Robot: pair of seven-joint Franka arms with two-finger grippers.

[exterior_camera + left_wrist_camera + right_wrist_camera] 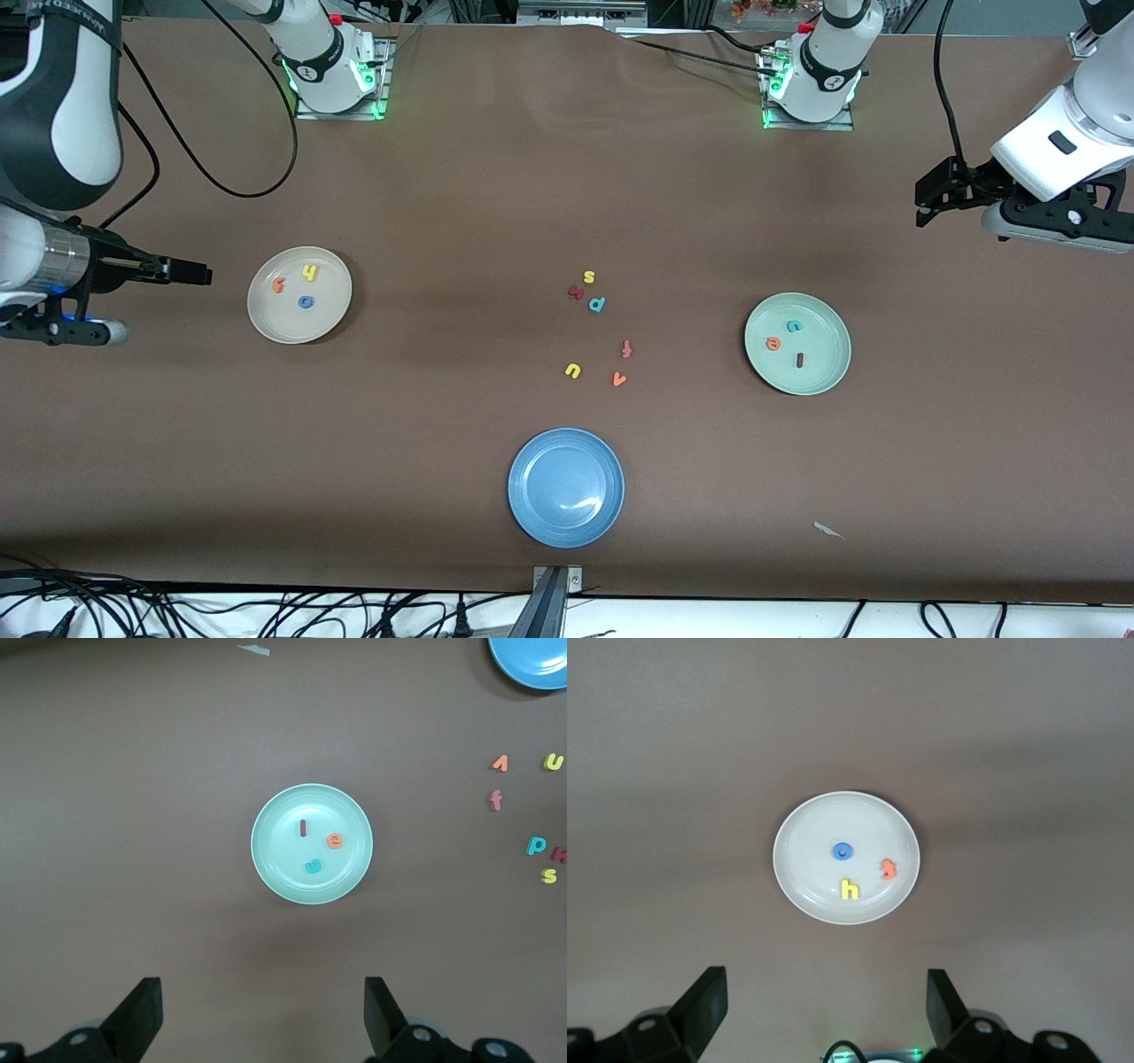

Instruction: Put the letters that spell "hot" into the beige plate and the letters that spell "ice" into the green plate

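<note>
- On the beige plate: yellow h, blue o, orange t.
- On the green plate: teal c, orange e, dark red i.
- Left gripper and right gripper hang empty, jaws apart (each over bare table at its own end).

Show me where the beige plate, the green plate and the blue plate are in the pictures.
beige plate (270,323), front view, bare part near its rim.
green plate (828,372), front view, bare part near its rim.
blue plate (565,487), front view, bare middle.
</note>
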